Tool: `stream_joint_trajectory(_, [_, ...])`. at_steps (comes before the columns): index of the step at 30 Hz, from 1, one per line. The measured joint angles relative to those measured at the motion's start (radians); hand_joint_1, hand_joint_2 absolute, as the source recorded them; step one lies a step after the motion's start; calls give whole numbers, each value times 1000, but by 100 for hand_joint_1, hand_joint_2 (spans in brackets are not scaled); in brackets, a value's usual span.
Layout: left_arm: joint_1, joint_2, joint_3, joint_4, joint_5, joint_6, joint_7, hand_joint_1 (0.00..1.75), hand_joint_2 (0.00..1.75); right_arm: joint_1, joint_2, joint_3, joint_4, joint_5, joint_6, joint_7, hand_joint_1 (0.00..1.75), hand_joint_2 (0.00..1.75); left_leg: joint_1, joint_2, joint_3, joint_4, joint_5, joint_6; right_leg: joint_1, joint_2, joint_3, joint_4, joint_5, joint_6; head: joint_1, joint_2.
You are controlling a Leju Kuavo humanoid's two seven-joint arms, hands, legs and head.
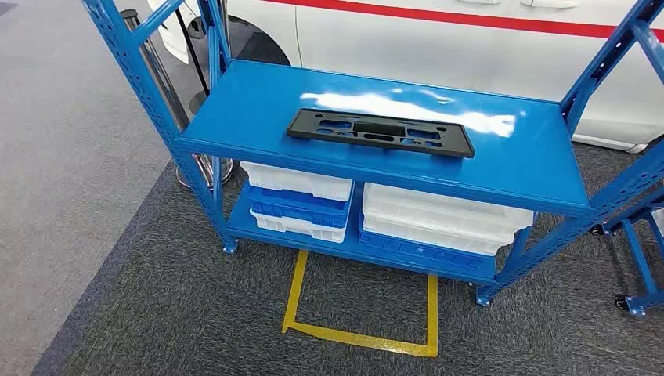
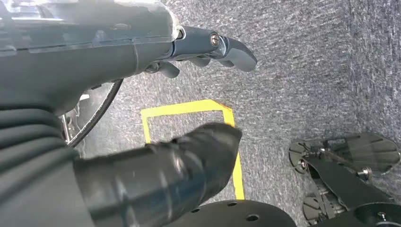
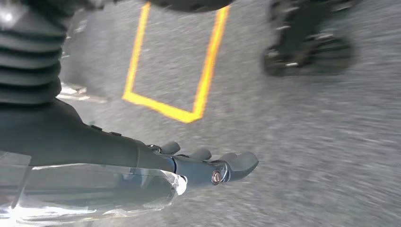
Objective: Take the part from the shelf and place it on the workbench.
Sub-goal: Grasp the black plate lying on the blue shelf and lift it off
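Note:
A flat black plastic part with several cut-outs lies on the top board of the blue shelf, near its front edge. My left hand hangs over grey carpet, its fingers straight and apart from the thumb, with nothing in it. My right hand also hangs over the carpet, fingers stretched out and holding nothing. Both hands are far below the part.
Stacked white and blue trays fill the lower shelf board. A yellow tape outline marks the carpet in front of the shelf. A white vehicle with a red stripe stands behind. A second blue frame stands at the right.

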Motion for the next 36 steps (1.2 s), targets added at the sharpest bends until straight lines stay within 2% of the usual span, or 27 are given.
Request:
stream_joint_trajectory(1, [-1, -2, 6, 2, -6, 1, 0, 0, 0, -2, 2, -11, -2, 0, 7, -10, 0, 58, 0, 0, 0, 0, 0, 0, 0, 0, 0, 0, 0, 0, 0, 0])
stream_joint_trajectory(2, [-1, -3, 11, 4, -10, 2, 0, 0, 0, -3, 4, -20, -5, 0, 15, -20, 0, 87, 0, 0, 0, 0, 0, 0, 0, 0, 0, 0, 0, 0, 0, 0])
stream_joint_trajectory(4, [-3, -7, 33, 10, -29, 7, -1, 0, 0, -6, 13, -56, -18, -5, 50, -60, 0, 175, 0, 0, 0, 0, 0, 0, 0, 0, 0, 0, 0, 0, 0, 0])
stream_joint_trajectory(11, [-14, -21, 99, 27, -77, 19, -5, 0, 0, 21, 54, -75, -144, -91, 182, -149, 0, 175, 0, 0, -1, 0, 0, 0, 0, 0, -1, 0, 0, 0, 0, 0])
stream_joint_trajectory(17, [-22, -32, 153, 43, -116, 31, -10, 0, 0, 59, 70, -15, -286, -211, 250, -203, 0, 175, 0, 0, -1, 0, 0, 0, 0, 0, -1, 0, 0, 0, 0, 0])
stream_joint_trajectory(22, [-30, -39, 192, 55, -147, 35, -14, 0, 0, 91, 75, 71, -403, -301, 301, -246, 0, 175, -3, 0, -3, 4, -1, 1, -3, 0, -1, -1, 1, 2, 0, 0])
stream_joint_trajectory(26, [-35, -43, 218, 65, -168, 37, -17, 0, 0, 106, 75, 151, -488, -358, 331, -277, 0, 0, -7, -1, -7, 9, -3, 5, -7, -2, -2, -1, 2, 5, 0, 0])
stream_joint_trajectory(28, [-38, -47, 234, 70, -181, 39, -18, 0, 0, 114, 74, 206, -541, -392, 343, -295, 0, 0, -3, -2, -6, 2, 2, 11, -7, -3, -2, -1, 2, 10, 0, 0])
stream_joint_trajectory(30, [-42, -53, 249, 73, -194, 44, -18, 0, 0, 118, 70, 262, -588, -426, 351, -311, 0, 0, 4, -3, 0, -12, 10, 20, -6, 9, -15, 31, -23, 15, 0, 0])
stream_joint_trajectory(31, [-45, -56, 255, 74, -199, 46, -19, 0, 0, 120, 67, 282, -604, -439, 353, -317, 0, 0, 8, -3, 2, -17, 14, 24, -8, 17, -36, 77, -50, 18, 1, 0])
stream_joint_trajectory(33, [-50, -63, 270, 78, -211, 50, -19, 0, 0, 129, 61, 331, -643, -468, 357, -329, 0, 0, 8, -7, 0, -17, 15, 27, -12, 28, -100, 207, -110, 22, 1, 0])
stream_joint_trajectory(34, [-52, -66, 277, 80, -217, 51, -19, 0, 0, 135, 57, 358, -664, -483, 358, -335, 0, 0, 8, -10, 0, -16, 14, 27, -14, 29, -128, 258, -123, 24, 1, 0])
stream_joint_trajectory(35, [-52, -70, 285, 82, -224, 52, -19, 0, 0, 140, 52, 389, -687, -501, 359, -342, 0, 0, 8, -14, 1, -15, 13, 26, -17, 29, -142, 278, -116, 26, 1, 0])
stream_joint_trajectory(36, [-52, -73, 293, 83, -230, 53, -19, 0, 0, 145, 46, 417, -709, -516, 358, -347, 0, 0, 10, -18, 1, -12, 11, 23, -19, 30, -138, 258, -88, 27, 1, 0])
